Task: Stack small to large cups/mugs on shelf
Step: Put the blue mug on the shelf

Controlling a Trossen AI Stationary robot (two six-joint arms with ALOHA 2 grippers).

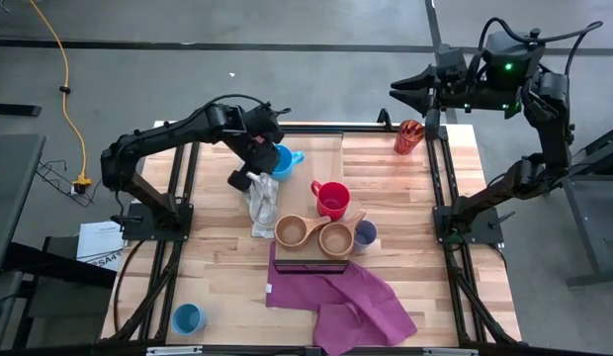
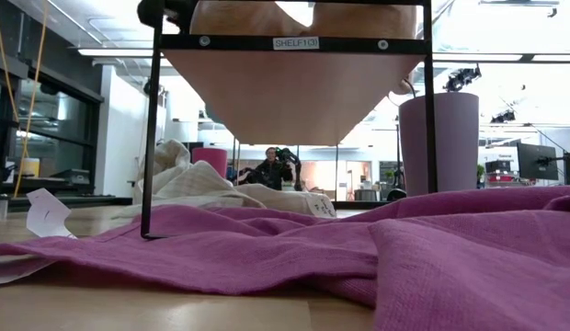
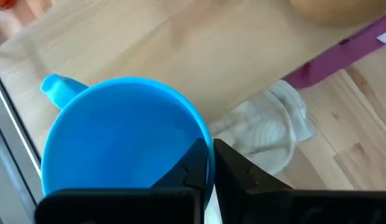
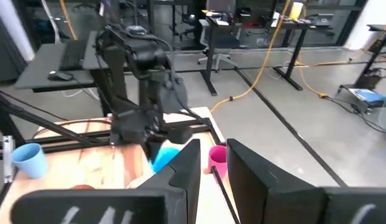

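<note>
Your left gripper (image 1: 270, 158) is clamped on the rim of the blue mug (image 1: 283, 160), one finger inside the wall and one outside, with the mug's handle on the side away from it. Under it is the shelf (image 1: 331, 163), a pale plank on the wooden bench (image 1: 227, 282); a crumpled white cloth (image 1: 263, 206) lies just beside the gripper, toward the bench front. Past that come two tan wooden cups (image 1: 291, 232), a red mug (image 1: 333, 200), a lavender tumbler (image 1: 365, 234) and a purple cloth (image 1: 341, 292). A second blue mug (image 1: 188, 318) sits well apart at the front corner. Your right gripper (image 1: 410, 91) hangs off the far right edge, fingers apart and empty, near the orange-red tumbler (image 1: 408, 136). Around the bench: grey floor, desks, a yellow cable.
</note>
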